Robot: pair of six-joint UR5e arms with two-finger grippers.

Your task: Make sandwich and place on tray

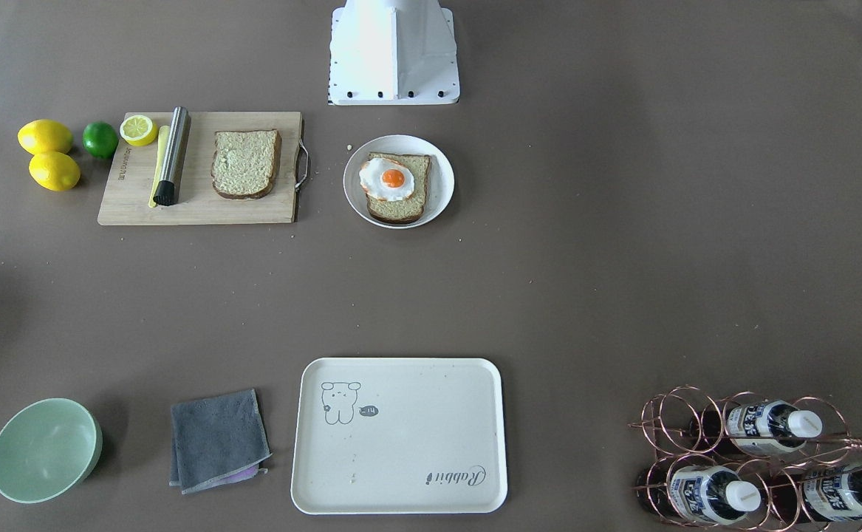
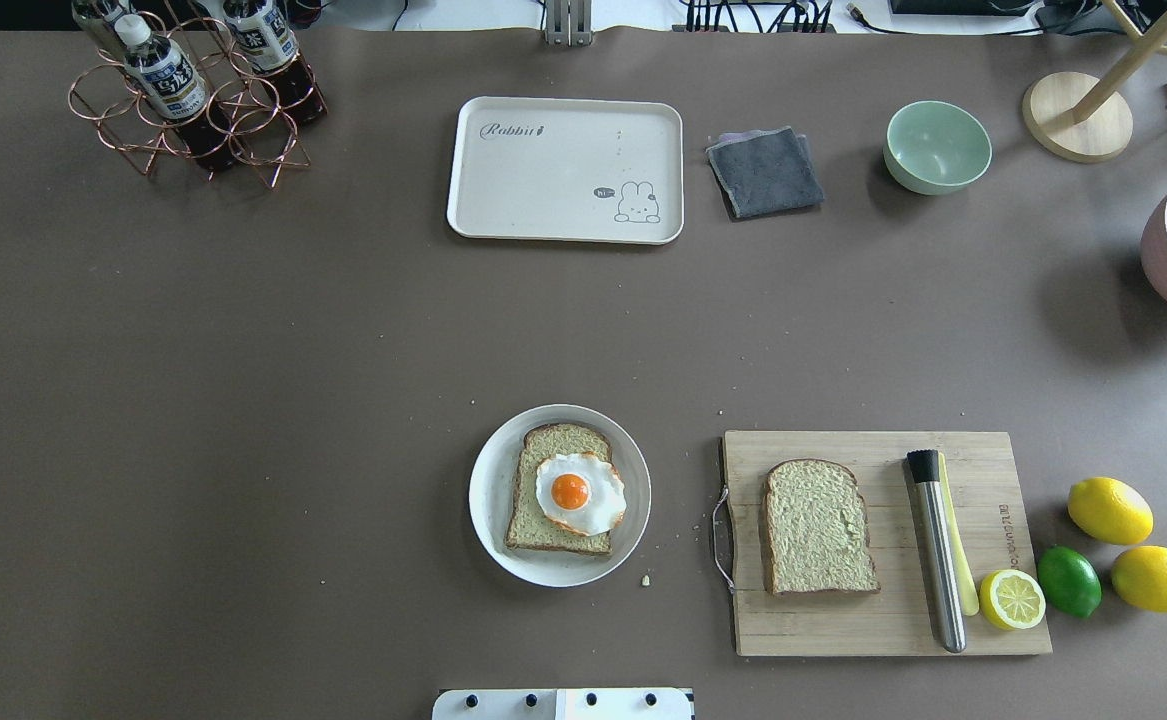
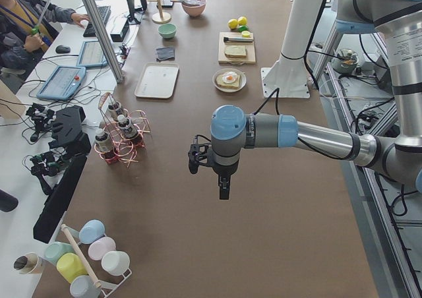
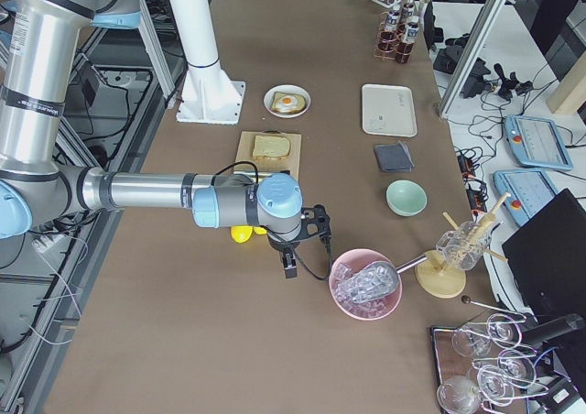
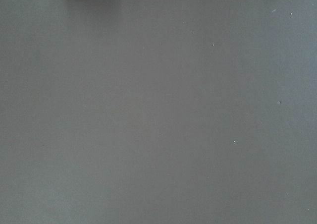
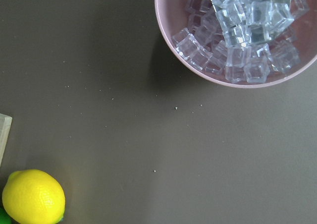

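Your left hand (image 3: 224, 186) hangs over bare worktop (image 5: 158, 105), well off to the left of the plate (image 2: 491, 500). Whether it is released or clenched, you cannot tell from the side view. Your right hand (image 4: 289, 266) hovers well to the plate's right, just beside a bowl of ice (image 6: 237, 45) and near a lemon (image 6: 33, 196); its state is hidden too.

On the plate lies one bread slice (image 2: 543, 525) with a fried egg (image 2: 579, 493) on top. The second slice (image 2: 819, 528) lies on the cutting board (image 2: 873, 630) just right of the plate. The tray (image 2: 543, 190) lies well beyond the plate.

By my reading, you are at the closing step. The right hand looks better placed: bring it to the board, grip the second slice by its crust and lay it squarely over the egg.
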